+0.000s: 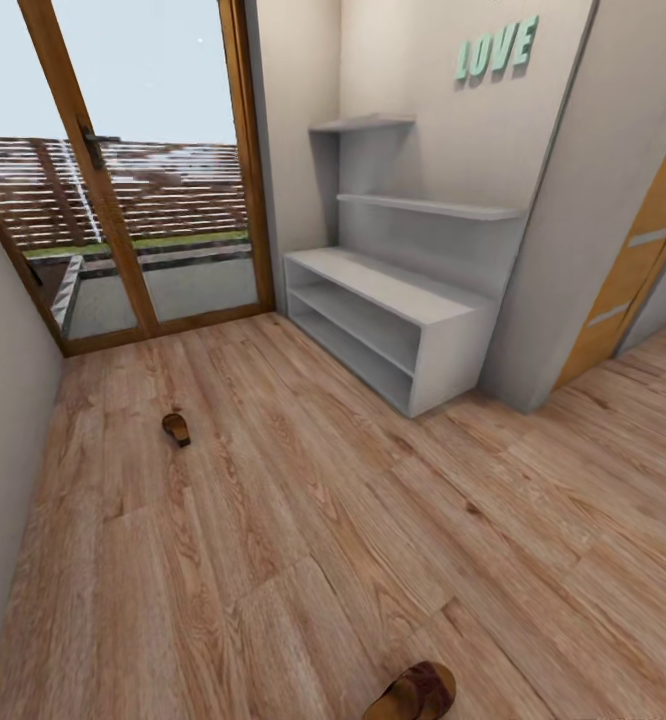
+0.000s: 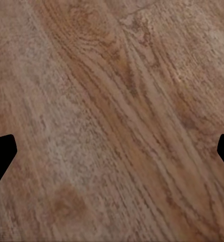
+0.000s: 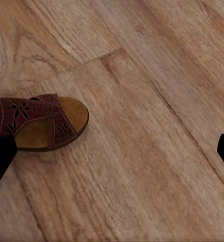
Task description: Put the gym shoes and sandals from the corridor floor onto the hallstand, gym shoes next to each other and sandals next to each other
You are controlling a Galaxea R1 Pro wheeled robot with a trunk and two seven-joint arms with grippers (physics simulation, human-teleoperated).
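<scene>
The pale grey hallstand (image 1: 425, 350) stands against the far wall under mint "LOVE" letters, its bench top and two tiers bare. One brown sandal (image 1: 176, 429) lies on the corridor floor (image 1: 323, 520) at the left, well short of the rack. Another sandal (image 1: 413, 693) lies at the bottom edge of the head view. In the right wrist view that strappy sandal (image 3: 39, 123) rests flat beside my open right gripper (image 3: 113, 156), untouched. My left gripper (image 2: 113, 154) is open above bare planks (image 2: 112, 101). The gym shoes are out of view.
A wood-framed glass door (image 1: 143, 170) closes the corridor's far end, left of the rack. A plain wall (image 1: 3, 400) runs along the left. At the right, a wall corner (image 1: 553, 250) juts out beside an orange wooden door (image 1: 638, 270).
</scene>
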